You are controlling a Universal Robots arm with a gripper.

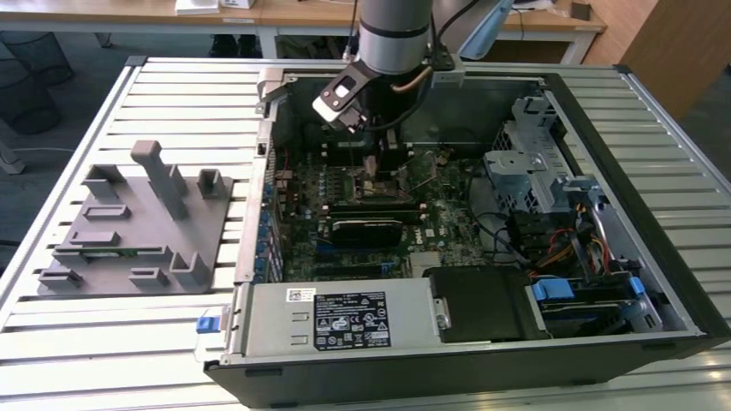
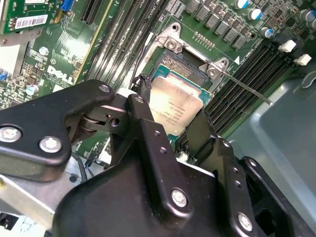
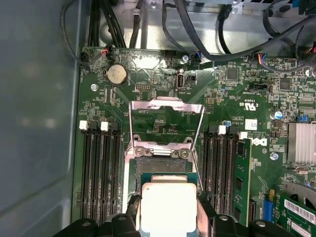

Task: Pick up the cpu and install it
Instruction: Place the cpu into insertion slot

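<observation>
The cpu (image 3: 167, 208) (image 2: 175, 104), a flat square chip with a silver-grey top, is held between two black fingers (image 3: 132, 210) in both wrist views. My gripper (image 3: 168, 213) (image 2: 171, 109) is shut on it by two opposite edges. It hangs over the near part of the open socket (image 3: 160, 166) (image 2: 180, 67) on the green motherboard, and bare contacts show beyond its far edge. The socket's metal load plate (image 3: 165, 105) stands flipped open. I cannot tell whether the chip touches the socket. In the exterior view the gripper (image 1: 372, 154) reaches down into the open computer case (image 1: 639, 171).
Memory slots (image 3: 101, 173) (image 3: 219, 173) flank the socket on both sides. A grey fixture block (image 1: 132, 223) lies on the slatted table at the exterior view's left. Inside the case are a power supply (image 1: 342, 318), a black block (image 1: 485, 301), a drive cage (image 1: 531, 158) and cables.
</observation>
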